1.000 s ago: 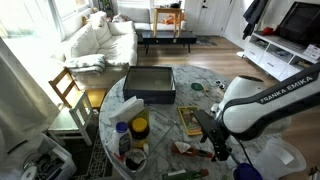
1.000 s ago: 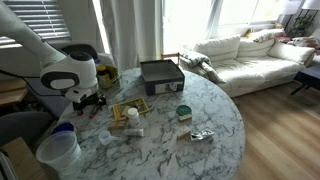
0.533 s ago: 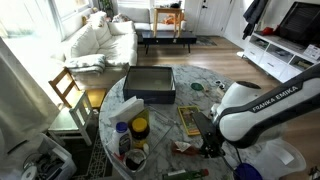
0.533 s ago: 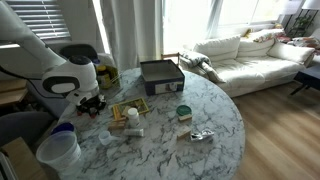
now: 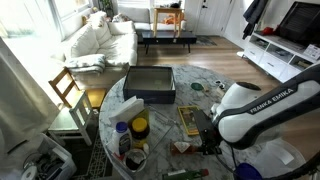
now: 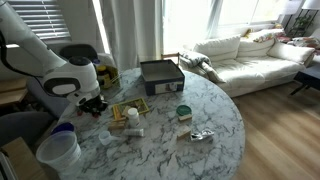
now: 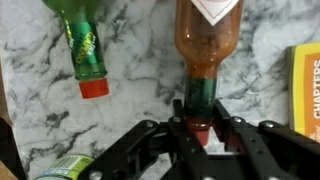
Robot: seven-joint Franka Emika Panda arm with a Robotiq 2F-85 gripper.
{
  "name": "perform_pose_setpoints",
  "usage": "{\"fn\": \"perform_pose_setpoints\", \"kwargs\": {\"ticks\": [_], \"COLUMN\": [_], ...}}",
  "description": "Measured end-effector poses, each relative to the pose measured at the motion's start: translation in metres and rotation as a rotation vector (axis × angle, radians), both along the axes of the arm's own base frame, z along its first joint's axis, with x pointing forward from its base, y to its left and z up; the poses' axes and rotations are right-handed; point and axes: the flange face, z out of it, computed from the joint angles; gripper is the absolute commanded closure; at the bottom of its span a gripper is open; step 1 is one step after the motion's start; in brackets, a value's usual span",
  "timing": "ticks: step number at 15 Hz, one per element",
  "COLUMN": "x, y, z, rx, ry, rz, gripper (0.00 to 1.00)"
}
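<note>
Black gripper (image 7: 200, 128) comes in low from the bottom of the wrist view. Its fingers (image 7: 178, 128) are squeezed shut on the thin neck of the brown sauce bottle (image 7: 207, 50), just by its red cap. I think it grabs there because the neck is skinny enough to fit between them.

The sauce bottle lies flat on the marble table (image 7: 140, 70), with its cap end toward the gripper, so a low grab from above works. A green can (image 7: 65, 170) peeks in near the cap, to its left. A green bottle (image 7: 85, 45) also lies flat, left of the sauce bottle and not touching it. A yellow book (image 7: 305, 85) sits to its right. Farther past the sauce bottle is a black box (image 5: 150, 85), and far behind is a white sofa (image 5: 100, 40).
</note>
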Motion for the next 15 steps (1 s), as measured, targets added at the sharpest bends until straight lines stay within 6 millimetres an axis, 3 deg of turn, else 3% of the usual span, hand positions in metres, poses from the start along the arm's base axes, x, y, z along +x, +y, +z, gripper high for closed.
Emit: {"fn": "perform_pose_setpoints", "kwargs": {"ticks": [6,11,15], "x": [0.017,0.034,0.048], "y": [-0.013,-0.022,-0.017], "z": [0.014,0.037,0.063], "rx": [-0.082,-0.170,-0.227], "ry": [-0.030,-0.007,0.057], "rz": [0.038,0.202,0.326], "gripper": [0.92,0.92,0.92]}}
